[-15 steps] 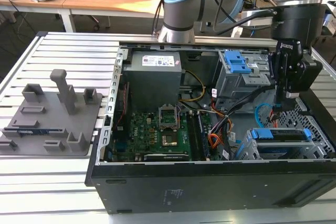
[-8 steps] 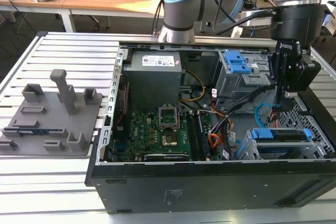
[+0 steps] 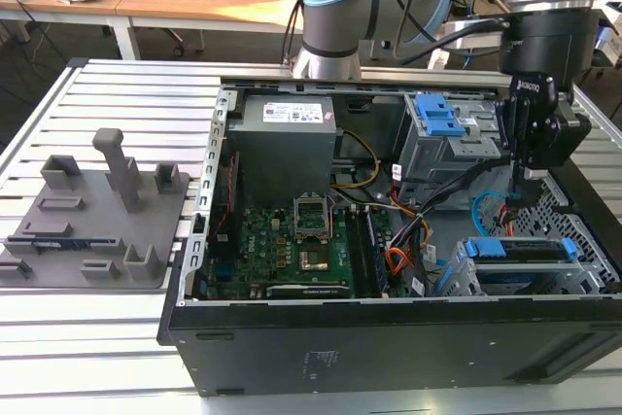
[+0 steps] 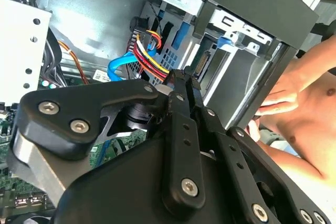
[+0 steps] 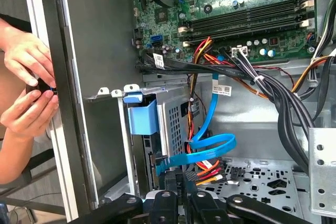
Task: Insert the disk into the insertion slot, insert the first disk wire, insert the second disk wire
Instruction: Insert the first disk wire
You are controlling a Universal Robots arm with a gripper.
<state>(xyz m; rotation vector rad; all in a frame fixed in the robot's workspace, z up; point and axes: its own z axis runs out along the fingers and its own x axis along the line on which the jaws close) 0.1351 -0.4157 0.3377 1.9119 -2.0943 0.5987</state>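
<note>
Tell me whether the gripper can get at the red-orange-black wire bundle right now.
Likely yes: the gripper sits right beside the first disk wire, with nothing between them, though the second disk wire loops close alongside.

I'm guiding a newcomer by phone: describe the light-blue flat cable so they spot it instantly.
Inside the open black computer case, find the low grey cage. The light-blue flat cable arches beside it: one flat ribbon, unlike the thin red-orange-black wire bundle.

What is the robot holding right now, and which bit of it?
The end effector looks closed on the first disk wire, pinching it at its small black plug end rather than along the coloured wires.
</note>
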